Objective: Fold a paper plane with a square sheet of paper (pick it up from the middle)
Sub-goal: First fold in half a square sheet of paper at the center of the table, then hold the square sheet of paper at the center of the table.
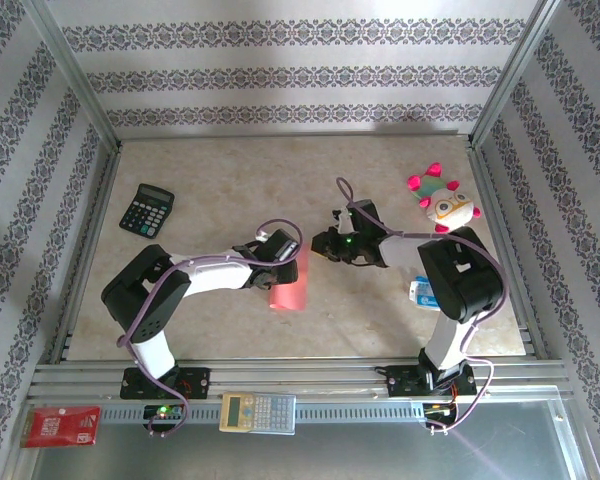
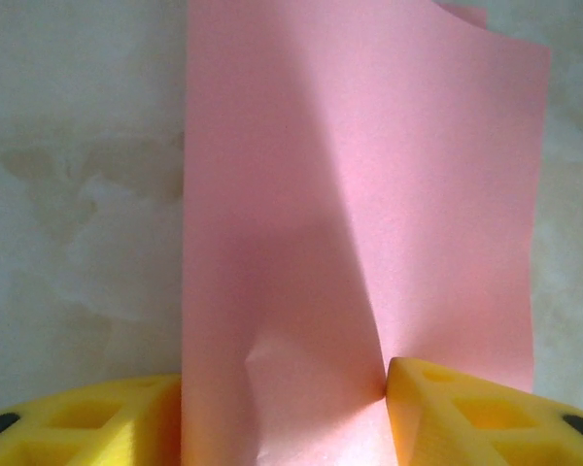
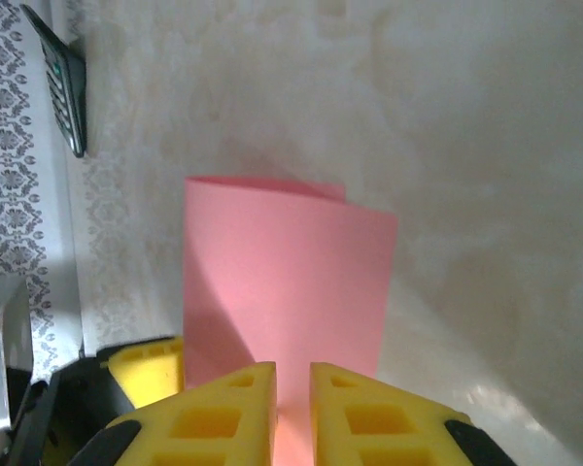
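**Folded pink sheet between the left gripper's fingers, mid-table**

The sheet of paper [image 1: 288,283] sits about midway between the tabletop's left and right edges, somewhat closer to the near edge. It looks doubled over, with a second layer showing along its far edge in the right wrist view. The right gripper [image 3: 291,413] has its fingers nearly together, with a sliver of pink between them, but it is hovering beside the paper, not gripping it. The left gripper [image 2: 284,422] has its fingers well apart, with the paper bulging in the gap. Whether it is squeezing, I cannot tell.

The paper is likely light, limp and easily creased, since it bows and throws soft shadows. A grip near the fold line should control it better than one at a loose corner.

The tabletop [image 1: 220,170] is smooth, pale and marbled, inside patterned walls. A calculator [image 1: 146,210] lies toward the far left, and a plush toy [image 1: 442,200] toward the far right.
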